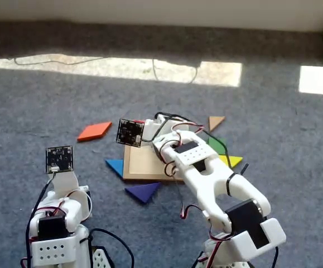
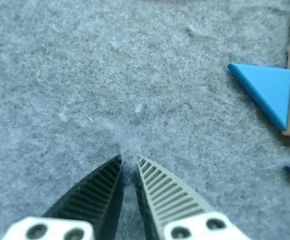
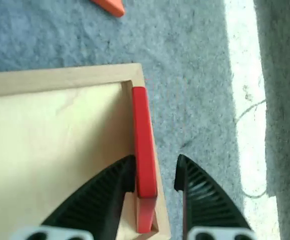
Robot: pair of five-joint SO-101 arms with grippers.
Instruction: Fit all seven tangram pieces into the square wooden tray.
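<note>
**Step in hand: seating the red piece (image 3: 143, 135) in the tray (image 3: 59, 80)**

Condition: the red piece stands on edge against the inside of the tray wall, at 1 corner. It does not lie flat on the tray floor. The right gripper (image 3: 156, 160) straddles it with jaws partly open. 1 finger is at the piece on the tray side; the other stands apart from it, outside the wall, over the carpet (image 3: 200, 75). The piece is judged to be unclamped.

1. Close on the piece only if it must be lifted. Otherwise press its top edge toward the tray interior so that it tips flat.
2. Keep the outer finger above the wall, or the tray may shift.
3. Keep the long edge parallel to the wall before withdrawing.

The left gripper (image 2: 129, 160) hangs low over the carpet, jaws nearly together and empty. The blue triangle (image 2: 265, 90) lies near it, touching the outside of the tray
</note>
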